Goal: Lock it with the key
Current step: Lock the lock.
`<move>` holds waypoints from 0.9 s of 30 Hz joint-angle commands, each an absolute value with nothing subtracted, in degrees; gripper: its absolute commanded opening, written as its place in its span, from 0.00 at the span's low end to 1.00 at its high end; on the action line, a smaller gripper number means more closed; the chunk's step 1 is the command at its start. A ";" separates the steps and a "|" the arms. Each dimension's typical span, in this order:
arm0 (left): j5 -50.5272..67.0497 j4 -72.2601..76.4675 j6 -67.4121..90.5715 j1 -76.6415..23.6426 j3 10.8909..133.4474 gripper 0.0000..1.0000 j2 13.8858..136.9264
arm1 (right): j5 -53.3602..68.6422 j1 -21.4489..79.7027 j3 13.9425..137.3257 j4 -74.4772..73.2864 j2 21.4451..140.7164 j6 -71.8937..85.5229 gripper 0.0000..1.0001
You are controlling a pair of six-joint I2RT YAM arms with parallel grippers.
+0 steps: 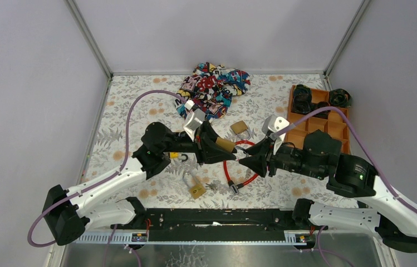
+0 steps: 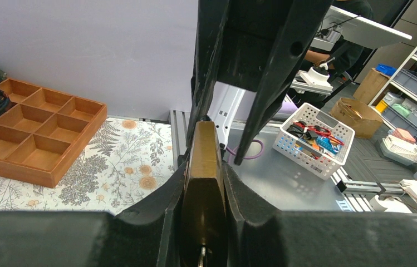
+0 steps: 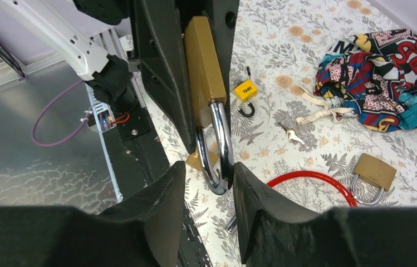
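Left hand [image 1: 217, 148]: clenched on the body of the brass padlock [image 3: 202, 67], lifted off the desk [image 1: 133, 105] over its middle, shackle [image 3: 221, 144] turned toward the right edge.

Right hand [image 3: 209, 172]: fingers placed one on each side of the shackle's bend, just beside the steel; not pressing on it, cannot tell whether closing or released.

Small bunch of keys [image 3: 292, 135]: flat on the desk, apart from both hands, just beside the white drawstrings of the patterned bag [image 1: 215, 84] at the far edge.

Red cable loop [image 1: 226, 169]: on the desk below both hands.

Yellow padlock [image 1: 175, 156]: beside the left arm.

Second brass lock [image 1: 197, 191]: toward the near edge.

Third brass lock [image 1: 240, 127]: between bag and cable.

Wooden tray [image 1: 328, 130]: far right corner.
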State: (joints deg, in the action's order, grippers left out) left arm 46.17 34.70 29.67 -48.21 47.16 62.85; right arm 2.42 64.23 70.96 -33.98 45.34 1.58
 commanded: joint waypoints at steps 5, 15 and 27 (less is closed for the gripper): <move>46.20 41.72 30.75 -47.78 48.86 0.00 60.95 | 0.27 64.60 69.99 -28.79 46.89 1.61 0.40; 46.64 41.97 31.00 -47.83 48.69 0.00 60.30 | 4.21 63.07 69.08 -25.92 48.71 1.14 0.07; 42.03 40.77 23.01 -47.77 44.69 0.33 58.65 | 10.00 56.92 65.52 -18.30 46.36 2.50 0.00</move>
State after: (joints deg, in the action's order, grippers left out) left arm 46.48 35.18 28.71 -47.51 46.33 60.95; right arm 8.84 58.89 66.94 -26.46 46.83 2.28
